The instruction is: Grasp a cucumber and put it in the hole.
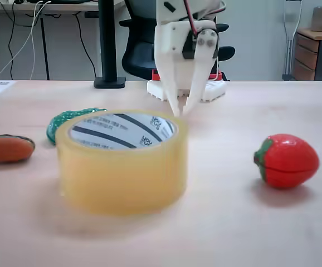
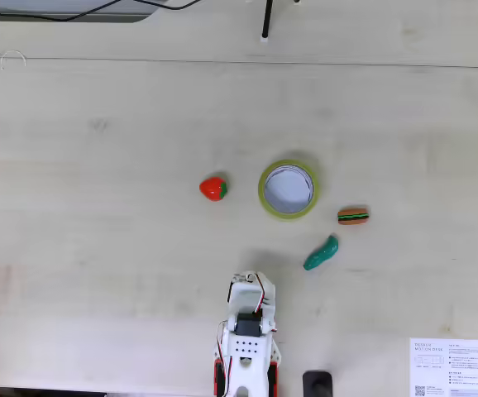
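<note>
The tape roll [image 1: 122,164] is sitting nearest, its hole [image 2: 288,189] empty, the cucumber [image 2: 321,254] lying just beside it ungrasped, while the end effector [image 1: 182,108] is hanging clenched, holding nothing.

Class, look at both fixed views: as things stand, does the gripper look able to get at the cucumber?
Probably yes. In the top-down fixed view the cucumber lies on bare table just right of the gripper, apart from the tape roll and the orange toy, with nothing between them.

green cucumber [image 2: 321,254] on table, tape-roll hole [image 2: 288,188] upward
</note>
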